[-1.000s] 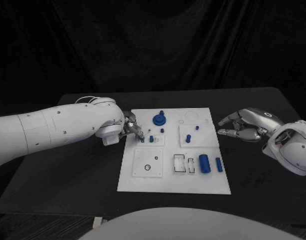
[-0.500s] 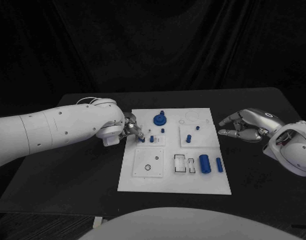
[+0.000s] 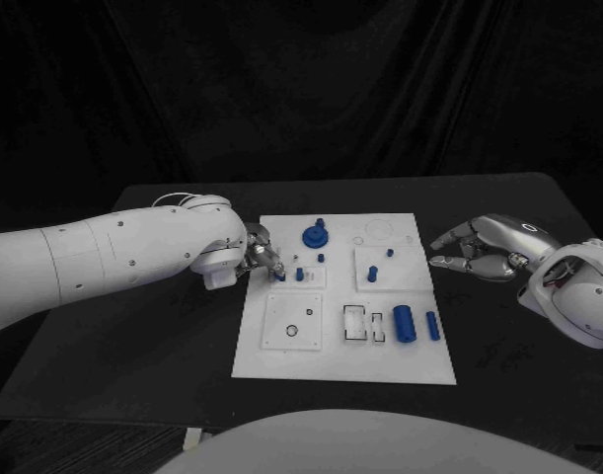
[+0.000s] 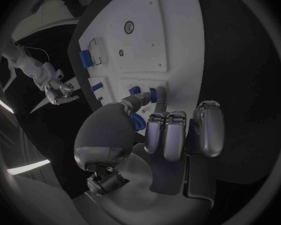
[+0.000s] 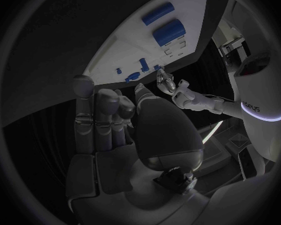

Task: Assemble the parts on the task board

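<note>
Two hands flank the white task board point(image 3: 343, 351): the left hand point(image 3: 259, 253) reaches over its left edge, thumb and a fingertip pinching a small blue peg point(image 4: 160, 94) that stands upright at the board's surface, other fingers curled. The right hand point(image 3: 479, 249) hovers off the right edge, fingers loosely apart, holding nothing. Near the board's front-right, two blue cylinders point(image 3: 404, 323) lie side by side, long axes running front to back.

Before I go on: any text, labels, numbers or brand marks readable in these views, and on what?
None can be read.
The task board carries only outlines and holes, no print.
The left hand and right hand show no legible marks.
In the right wrist view, a small dark mark on the left arm is too small to read.
</note>
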`<state>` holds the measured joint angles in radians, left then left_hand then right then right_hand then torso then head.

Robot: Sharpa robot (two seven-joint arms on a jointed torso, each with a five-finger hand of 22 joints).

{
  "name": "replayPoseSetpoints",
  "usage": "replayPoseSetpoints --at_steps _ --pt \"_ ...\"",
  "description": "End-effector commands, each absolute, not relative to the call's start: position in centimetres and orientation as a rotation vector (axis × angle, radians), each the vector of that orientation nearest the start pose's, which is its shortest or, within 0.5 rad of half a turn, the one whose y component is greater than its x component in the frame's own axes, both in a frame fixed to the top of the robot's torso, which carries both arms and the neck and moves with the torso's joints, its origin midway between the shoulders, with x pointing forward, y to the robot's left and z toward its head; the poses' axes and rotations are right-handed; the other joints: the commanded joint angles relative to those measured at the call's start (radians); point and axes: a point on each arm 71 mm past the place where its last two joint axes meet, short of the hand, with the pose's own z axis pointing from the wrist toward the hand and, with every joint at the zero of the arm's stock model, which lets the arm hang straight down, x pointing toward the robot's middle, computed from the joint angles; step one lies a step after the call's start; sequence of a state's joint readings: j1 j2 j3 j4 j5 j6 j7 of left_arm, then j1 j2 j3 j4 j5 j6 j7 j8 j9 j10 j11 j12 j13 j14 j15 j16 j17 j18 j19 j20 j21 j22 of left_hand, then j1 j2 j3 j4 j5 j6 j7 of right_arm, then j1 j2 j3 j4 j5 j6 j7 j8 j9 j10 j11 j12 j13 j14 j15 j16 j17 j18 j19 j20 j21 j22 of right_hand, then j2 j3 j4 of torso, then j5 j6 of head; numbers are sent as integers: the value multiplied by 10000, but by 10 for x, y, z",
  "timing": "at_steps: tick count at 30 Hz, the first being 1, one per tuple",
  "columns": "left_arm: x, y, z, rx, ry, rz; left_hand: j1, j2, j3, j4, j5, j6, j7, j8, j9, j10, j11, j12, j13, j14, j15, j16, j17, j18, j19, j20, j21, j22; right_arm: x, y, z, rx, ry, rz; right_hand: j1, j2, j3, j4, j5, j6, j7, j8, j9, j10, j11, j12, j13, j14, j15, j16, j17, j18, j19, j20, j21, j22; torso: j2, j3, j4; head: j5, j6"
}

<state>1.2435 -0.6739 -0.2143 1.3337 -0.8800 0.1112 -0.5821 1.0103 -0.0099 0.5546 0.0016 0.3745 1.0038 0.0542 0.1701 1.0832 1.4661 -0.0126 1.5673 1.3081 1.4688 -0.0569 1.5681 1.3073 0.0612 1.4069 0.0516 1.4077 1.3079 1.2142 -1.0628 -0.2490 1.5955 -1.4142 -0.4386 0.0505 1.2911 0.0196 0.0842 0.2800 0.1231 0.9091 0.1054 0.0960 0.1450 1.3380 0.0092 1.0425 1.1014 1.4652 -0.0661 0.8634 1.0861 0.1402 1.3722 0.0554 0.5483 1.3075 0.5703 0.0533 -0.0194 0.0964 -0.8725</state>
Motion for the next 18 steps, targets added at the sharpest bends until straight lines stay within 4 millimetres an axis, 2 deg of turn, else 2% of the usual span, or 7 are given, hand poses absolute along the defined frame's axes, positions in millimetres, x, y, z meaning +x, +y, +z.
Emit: replayPoseSetpoints --at_steps 1,3,4,7,12,17,18 --pt "481 196 -282 -3211 25267 -2979 14 91 -94 15 -159 0 9 -57 -28 1047 -8 35 2627 1020 -3 27 2635 -73 7 40 -51 1597 432 -285 -235 -1482 17281 6084 80 29 31 2 43 57 20 -39 -10 -100 -17 -85 -44 223 88 -38 -2 49 69 -25 -32 27 12 -3 -6 5 -1" --pt "481 196 -283 -3179 25323 -2948 23 133 -231 48 -709 15 11 -115 -104 1047 -3 35 2627 1020 8 27 2635 -70 -2 55 -76 1602 432 -285 -235 -1480 17286 6081 80 29 31 2 43 57 20 -39 -10 -100 -17 -85 -44 223 88 -38 -2 49 69 -25 -32 27 11 -3 -7 7 -1" --pt "481 196 -283 -3163 25352 -2933 -12 112 -387 95 -1140 39 5 -154 -164 1047 3 35 2627 1020 8 27 2635 -67 -17 71 -103 1601 432 -285 -235 -1479 17287 6080 80 29 31 2 43 57 20 -39 -10 -100 -17 -85 -44 223 88 -38 -2 49 69 -25 -32 27 11 -2 -7 10 -1" --pt "481 196 -284 -3142 25401 -2900 -145 69 -675 245 -1347 82 23 -205 -247 1047 19 35 2627 1020 28 27 2635 -61 -27 75 -129 1606 432 -285 -235 -1477 17287 6075 80 29 31 2 43 57 20 -39 -10 -100 -17 -85 -44 223 88 -38 -2 49 69 -25 -32 27 10 -2 -13 17 -1" --pt "481 197 -284 -3150 25416 -2883 -242 95 -1091 471 -1886 122 43 -316 -407 1047 36 35 2627 1020 45 27 2635 -54 -45 93 -177 1615 432 -285 -235 -1465 17286 6059 80 29 31 2 43 57 20 -39 -10 -100 -17 -85 -44 223 88 -38 -2 49 69 -25 -32 27 8 -1 -24 26 -1" --pt "482 197 -284 -3177 25346 -2987 -1042 -6 -2044 1352 -2401 172 134 -440 -595 1047 119 35 2627 1020 120 27 2635 -52 -55 153 -219 1638 432 -286 -235 -1453 17283 6043 84 31 33 1 47 61 21 -40 -11 -109 -16 -109 -65 223 88 -52 -12 51 69 -25 -43 25 6 -3 -16 8 -1" --pt "482 197 -284 -3178 25331 -3016 -1051 -3 -2085 1378 -2409 174 132 -440 -597 1047 121 35 2627 1020 120 27 2635 -51 -56 156 -223 1639 432 -286 -235 -1450 17281 6040 88 31 34 -1 49 63 21 -41 -11 -110 -16 -111 -67 223 89 -53 -13 52 67 -25 -54 24 6 -3 -16 9 -1"
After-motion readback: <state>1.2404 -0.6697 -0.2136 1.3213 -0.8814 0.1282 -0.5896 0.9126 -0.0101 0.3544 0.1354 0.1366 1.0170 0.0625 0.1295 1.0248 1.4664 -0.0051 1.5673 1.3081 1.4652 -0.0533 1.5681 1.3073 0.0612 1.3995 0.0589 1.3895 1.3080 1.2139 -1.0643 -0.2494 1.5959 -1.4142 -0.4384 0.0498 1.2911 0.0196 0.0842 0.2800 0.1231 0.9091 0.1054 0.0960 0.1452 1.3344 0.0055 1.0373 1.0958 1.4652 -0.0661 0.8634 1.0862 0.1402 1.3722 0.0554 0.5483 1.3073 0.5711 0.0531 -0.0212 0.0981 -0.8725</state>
